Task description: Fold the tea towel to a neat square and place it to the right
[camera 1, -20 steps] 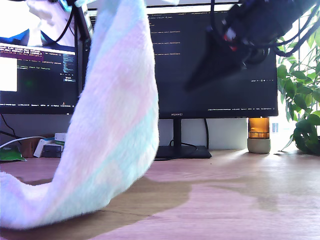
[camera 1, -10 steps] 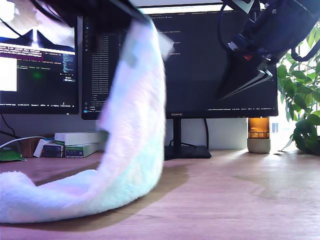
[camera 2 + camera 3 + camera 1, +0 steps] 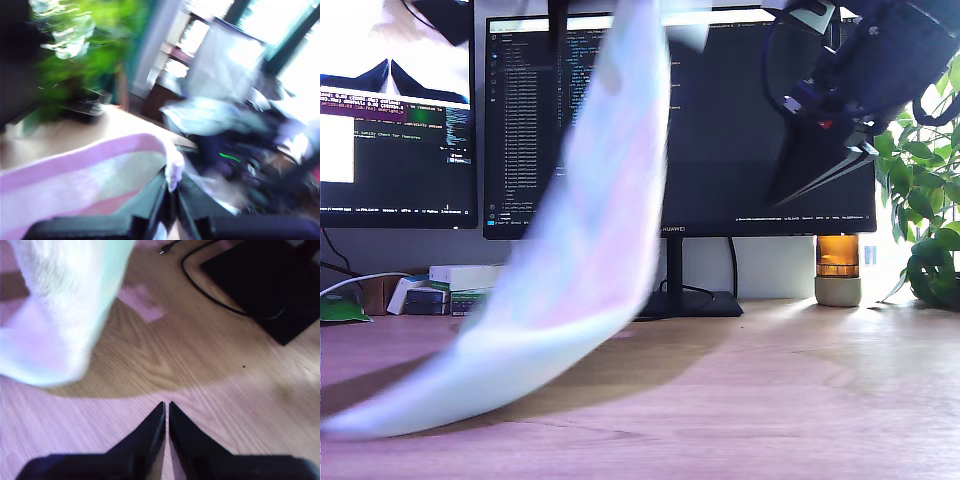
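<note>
Fluffy mint-and-pink tea towel hanging blurred, pinched by my first end effector, my second end effector closed empty.

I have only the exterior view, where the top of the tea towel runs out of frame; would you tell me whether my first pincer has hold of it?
Observer: Yes. In the first wrist view the first pincer is shut on an edge of the tea towel.
Operator: Thank you. Is my second pincer holding anything?
Observer: No. The second wrist view shows the second pincer shut and empty, above the bare wooden desk.
Operator: Does the tea towel touch it?
Observer: No. The hanging cloth is apart from its tips, with bare wood between them.
</note>
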`<state>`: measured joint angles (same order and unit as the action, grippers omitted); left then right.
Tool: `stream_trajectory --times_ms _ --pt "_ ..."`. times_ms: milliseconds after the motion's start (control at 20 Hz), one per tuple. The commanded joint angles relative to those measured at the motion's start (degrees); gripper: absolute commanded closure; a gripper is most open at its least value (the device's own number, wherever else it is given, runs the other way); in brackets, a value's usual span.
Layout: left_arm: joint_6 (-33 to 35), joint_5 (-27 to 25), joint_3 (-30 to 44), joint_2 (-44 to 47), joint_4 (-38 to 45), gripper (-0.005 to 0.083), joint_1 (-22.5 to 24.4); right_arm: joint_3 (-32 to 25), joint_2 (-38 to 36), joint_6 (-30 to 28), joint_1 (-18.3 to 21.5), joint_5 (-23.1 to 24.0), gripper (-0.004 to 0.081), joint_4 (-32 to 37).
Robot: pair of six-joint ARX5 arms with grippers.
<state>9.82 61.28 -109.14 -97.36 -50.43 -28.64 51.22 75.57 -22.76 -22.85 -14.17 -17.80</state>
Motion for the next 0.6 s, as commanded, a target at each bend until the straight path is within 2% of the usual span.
stream_trajectory --times_ms 0,150,350,550 --pt "7.0 -2.3 2.7 -3.2 -7.6 0.0797 -2.3 0.4 0.2 0.5 0.3 -0.2 0.0782 0.6" --pt "14.1 -3.3 6.2 -4.3 -12.9 0.0797 -5.1 0.4 0.3 0.5 1.2 -0.2 0.0782 0.1" --pt "15.5 -3.6 14.3 -6.8 -10.4 0.0797 -8.9 0.4 0.3 0.5 3.5 -0.2 0.0782 -1.2" --pt "16.4 -4.2 20.4 -9.8 -10.1 0.0797 -11.4 0.4 0.3 0.4 3.9 -0.3 0.0782 -2.6"
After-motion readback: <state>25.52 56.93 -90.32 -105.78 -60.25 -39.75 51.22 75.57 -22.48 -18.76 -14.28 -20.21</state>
